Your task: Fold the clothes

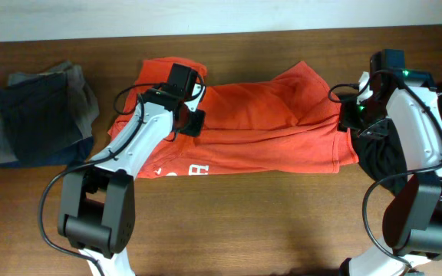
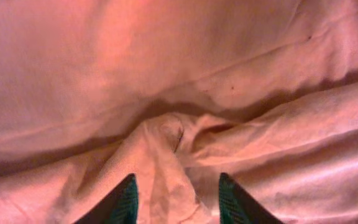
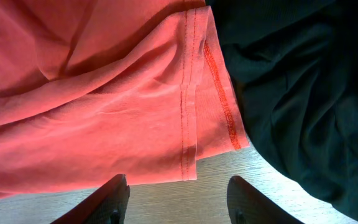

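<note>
The orange T-shirt [image 1: 267, 130] lies across the middle of the table [image 1: 244, 222] and looks folded the long way into a strip. The left gripper [image 2: 178, 202] sits low on its left part, jaws apart, with a loose bump of cloth between them. The right gripper [image 3: 178, 199] hangs wide and empty by the right hem, maybe ready to lift that end. The black shirt [image 3: 291, 93] touches that hem. Bare wood lies in front, and a grey clothes pile [image 1: 41, 115] fills the left end
</note>
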{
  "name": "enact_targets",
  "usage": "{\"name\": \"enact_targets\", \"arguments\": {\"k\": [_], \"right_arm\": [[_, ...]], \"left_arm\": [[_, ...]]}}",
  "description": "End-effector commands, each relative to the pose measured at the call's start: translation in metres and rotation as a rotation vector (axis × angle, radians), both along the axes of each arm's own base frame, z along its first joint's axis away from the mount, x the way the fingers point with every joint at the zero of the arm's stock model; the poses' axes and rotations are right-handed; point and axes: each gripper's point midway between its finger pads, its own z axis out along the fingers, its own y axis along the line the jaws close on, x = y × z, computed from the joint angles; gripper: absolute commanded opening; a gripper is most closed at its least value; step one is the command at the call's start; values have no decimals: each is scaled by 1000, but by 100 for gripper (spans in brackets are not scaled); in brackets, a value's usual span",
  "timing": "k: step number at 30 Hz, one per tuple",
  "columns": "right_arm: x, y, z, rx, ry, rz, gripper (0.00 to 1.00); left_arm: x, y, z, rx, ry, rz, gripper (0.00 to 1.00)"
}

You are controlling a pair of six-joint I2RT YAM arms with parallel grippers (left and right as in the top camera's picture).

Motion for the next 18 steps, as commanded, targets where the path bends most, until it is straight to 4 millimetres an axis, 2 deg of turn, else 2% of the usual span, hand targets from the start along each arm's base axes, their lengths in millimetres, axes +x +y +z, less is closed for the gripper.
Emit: {"name": "enact_targets", "arguments": {"k": [1,4,7,9,13,18], "right_arm": [[3,0,7,1,-24,7,56],[4,0,7,0,-27,7,56],[4,0,7,1,-27,7,56],[4,1,7,4,-27,8,56],[4,2,7,8,-27,10,56],[5,7,7,8,-27,23,56]], "left_arm": [[9,0,12,3,-15,2,43],[20,1,32,-9,-46,12,44],[40,4,60,-56,-106,29,60],[53,11,78,-86,-146,50,62],[77,42,104,-144,-205,115,62],[96,89,101,-216,-212,197,62]]}}
